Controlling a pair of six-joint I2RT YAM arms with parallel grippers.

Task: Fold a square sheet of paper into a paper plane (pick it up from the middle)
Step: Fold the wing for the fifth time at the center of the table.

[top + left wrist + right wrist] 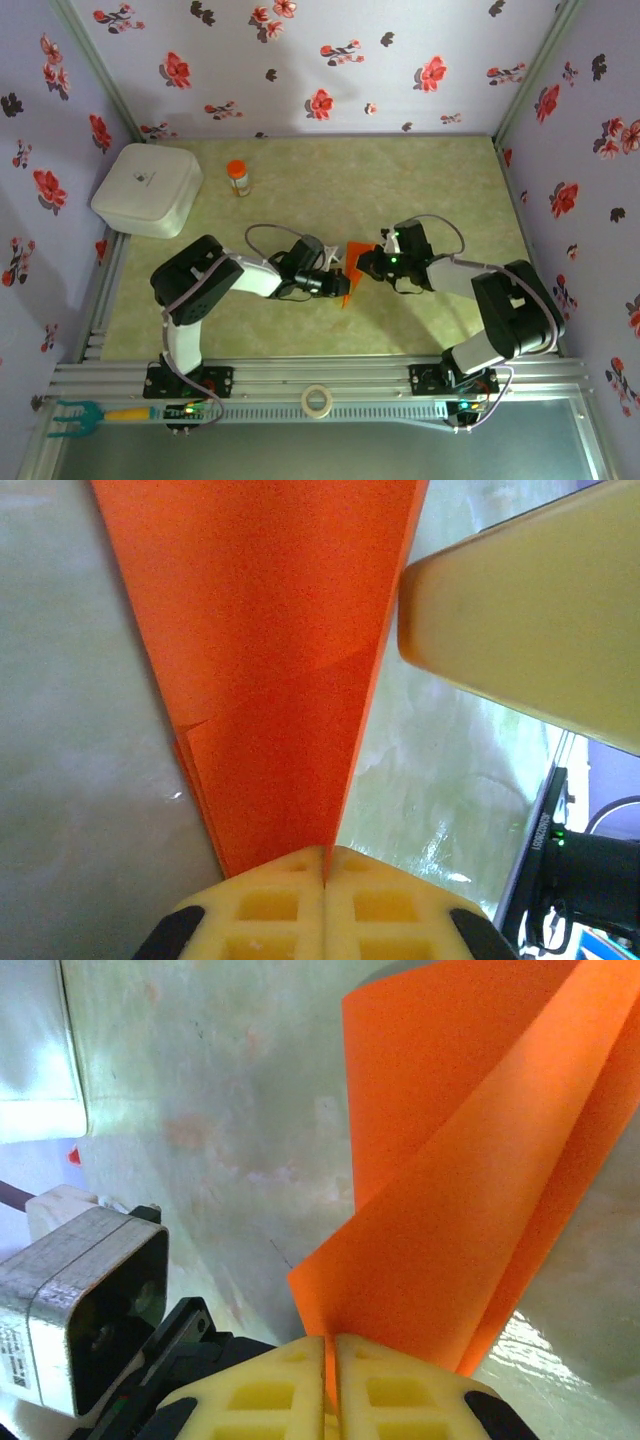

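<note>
Folded square sheet of paper, mid-fold: left gripper clamped on it, right gripper slightly open around it, sheet fanning forward from each pair of tips; next move likely needs aligned edges before creasing.

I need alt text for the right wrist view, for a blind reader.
The right gripper, slightly open, straddles folded orange paper that fans upward. Behind it lies the pale green table, a white box at upper left.

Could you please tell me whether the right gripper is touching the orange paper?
Touching. The right wrist view shows the orange paper between the slightly open fingers of the right gripper.
</note>
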